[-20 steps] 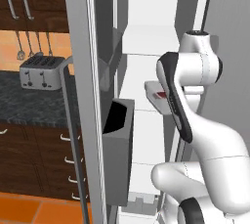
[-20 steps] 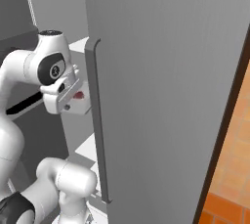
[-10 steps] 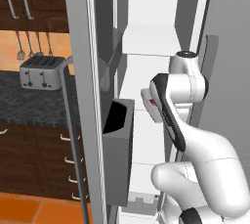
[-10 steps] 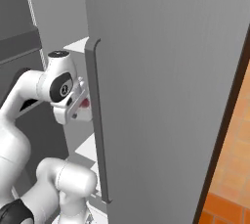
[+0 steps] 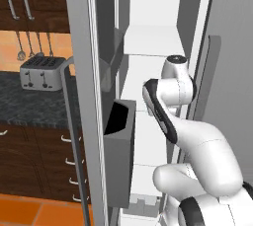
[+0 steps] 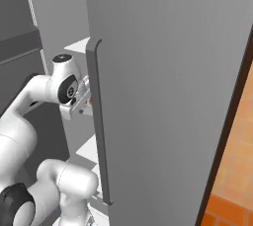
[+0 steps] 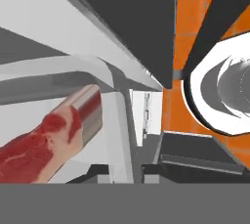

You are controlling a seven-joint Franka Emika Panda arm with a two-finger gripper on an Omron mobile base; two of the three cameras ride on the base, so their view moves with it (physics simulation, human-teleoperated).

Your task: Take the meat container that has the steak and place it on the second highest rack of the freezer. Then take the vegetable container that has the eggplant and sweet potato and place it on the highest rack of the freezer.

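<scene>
The gripper (image 6: 85,102) sits inside the freezer (image 5: 163,47), jaws partly open — on the steak (image 7: 46,137) tray, it seems — steak just beside them.

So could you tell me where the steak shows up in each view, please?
Hand view: the steak lies lower left.
Right base view: a red sliver left of the door handle.
Left base view: the white wrist covers it.
Shared landmark: the door handle, at right in the left base view.
</scene>
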